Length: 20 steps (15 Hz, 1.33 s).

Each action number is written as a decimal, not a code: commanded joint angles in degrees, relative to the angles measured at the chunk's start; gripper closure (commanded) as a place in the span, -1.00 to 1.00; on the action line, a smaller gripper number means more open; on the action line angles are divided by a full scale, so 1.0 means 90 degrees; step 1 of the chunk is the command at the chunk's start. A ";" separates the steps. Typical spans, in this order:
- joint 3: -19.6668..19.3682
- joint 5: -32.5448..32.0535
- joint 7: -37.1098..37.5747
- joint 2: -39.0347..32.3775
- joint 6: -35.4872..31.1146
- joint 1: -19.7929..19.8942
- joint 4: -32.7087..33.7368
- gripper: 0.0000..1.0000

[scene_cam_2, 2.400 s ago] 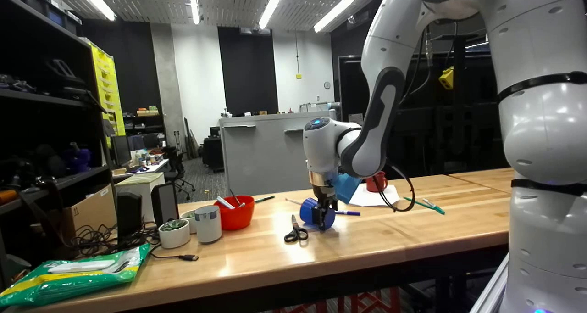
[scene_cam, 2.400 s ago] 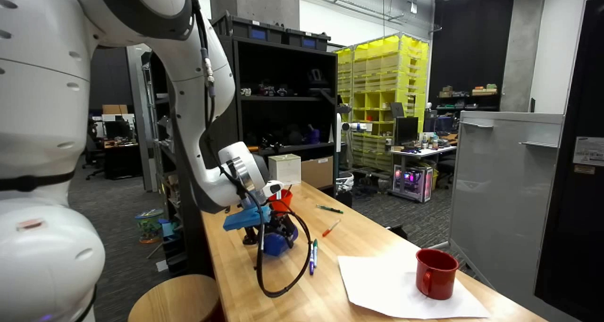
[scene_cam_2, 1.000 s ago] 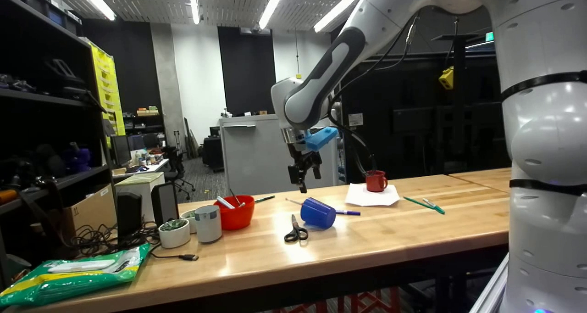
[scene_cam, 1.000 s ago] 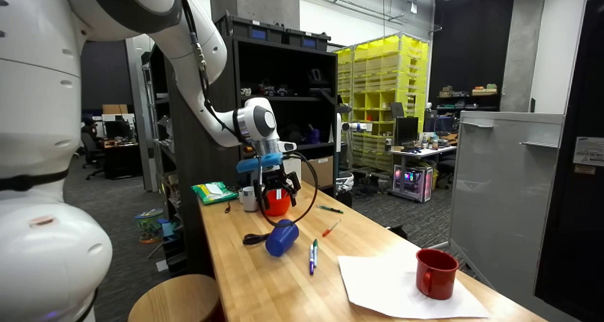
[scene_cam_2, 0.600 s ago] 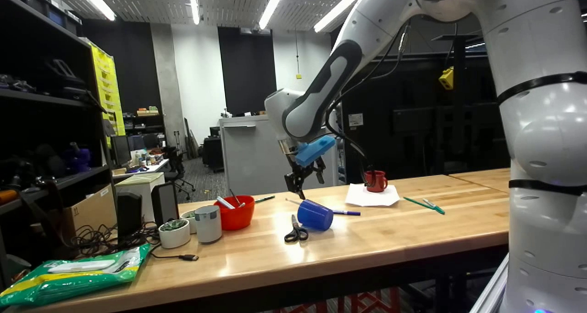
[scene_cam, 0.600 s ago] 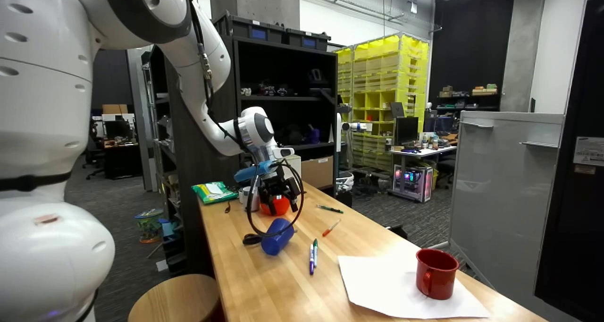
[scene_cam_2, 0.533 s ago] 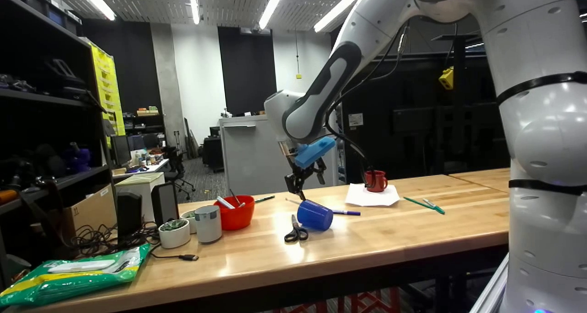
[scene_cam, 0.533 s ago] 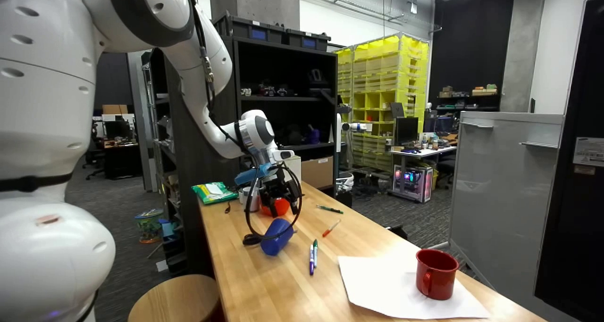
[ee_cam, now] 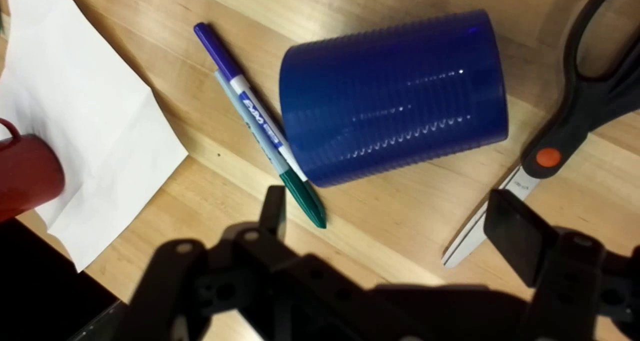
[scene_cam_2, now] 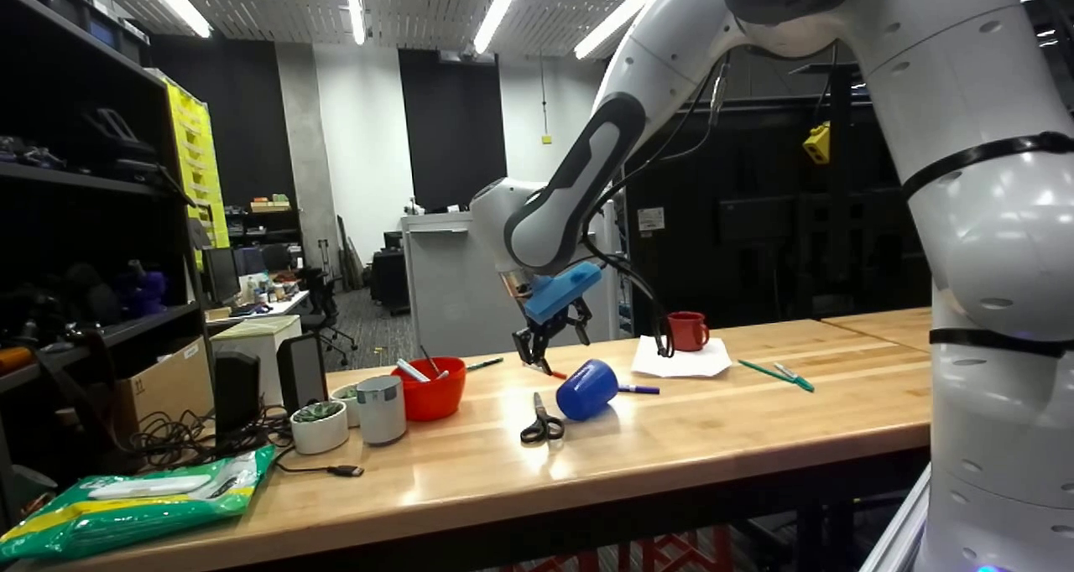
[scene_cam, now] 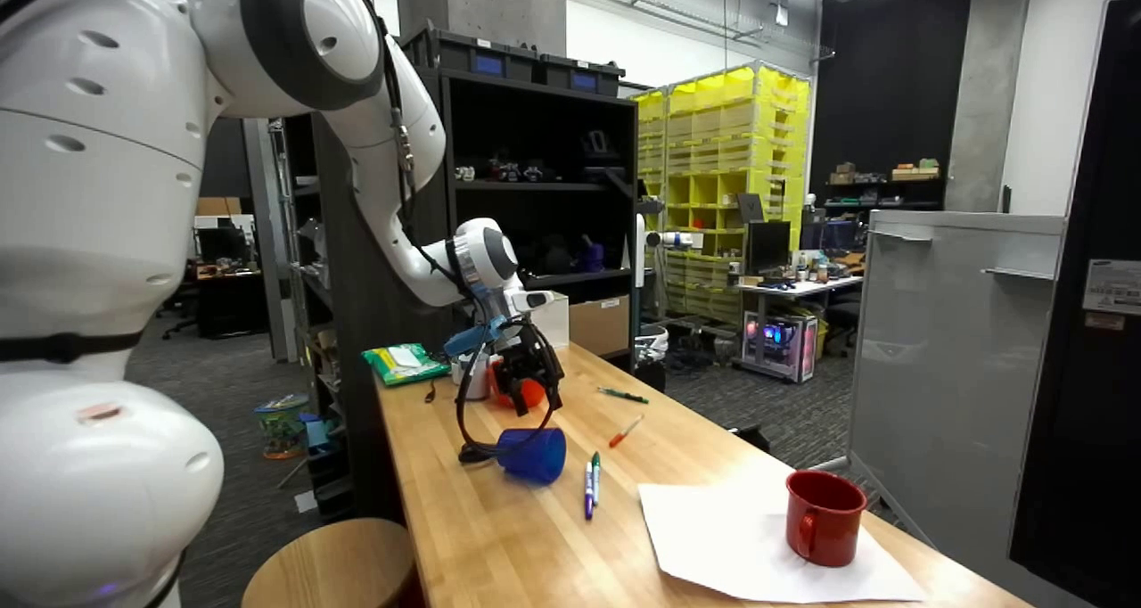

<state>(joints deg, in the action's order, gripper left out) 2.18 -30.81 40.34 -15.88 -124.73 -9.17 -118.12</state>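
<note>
At left in the wrist view, a glossy red mug (ee_cam: 30, 176) is set on creased paper (ee_cam: 107, 126), slim markers (ee_cam: 257, 116) are laid beside a ribbed, cylindrical blue cup (ee_cam: 395, 98) tipped sideways on the wooden table (ee_cam: 215, 201), the gripper (ee_cam: 387, 221) is poised above, fingers apart, and metal-bladed scissors (ee_cam: 555, 143) are seen rightmost.

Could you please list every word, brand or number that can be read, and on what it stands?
"EXPO": on the purple-capped marker; its smaller print is unreadable.
Too small or blurred: marks on the scissors, green-capped marker, green packet, cardboard box and white label.
None visible on the blue cup.
</note>
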 commanded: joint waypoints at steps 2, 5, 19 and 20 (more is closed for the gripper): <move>-0.0094 -0.0014 0.0162 -0.0100 0.0238 -0.0180 0.0293 -1.00; -0.0095 0.0021 0.0174 -0.0032 0.0230 -0.0161 0.0237 -1.00; -0.0346 0.1375 -0.2312 0.0497 -0.1209 0.0653 -0.0804 -1.00; -0.0334 0.1622 -0.2561 0.0555 -0.1355 0.0755 -0.0915 -1.00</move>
<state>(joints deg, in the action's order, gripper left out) -0.79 -21.04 22.62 -14.75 -133.97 -4.03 -121.83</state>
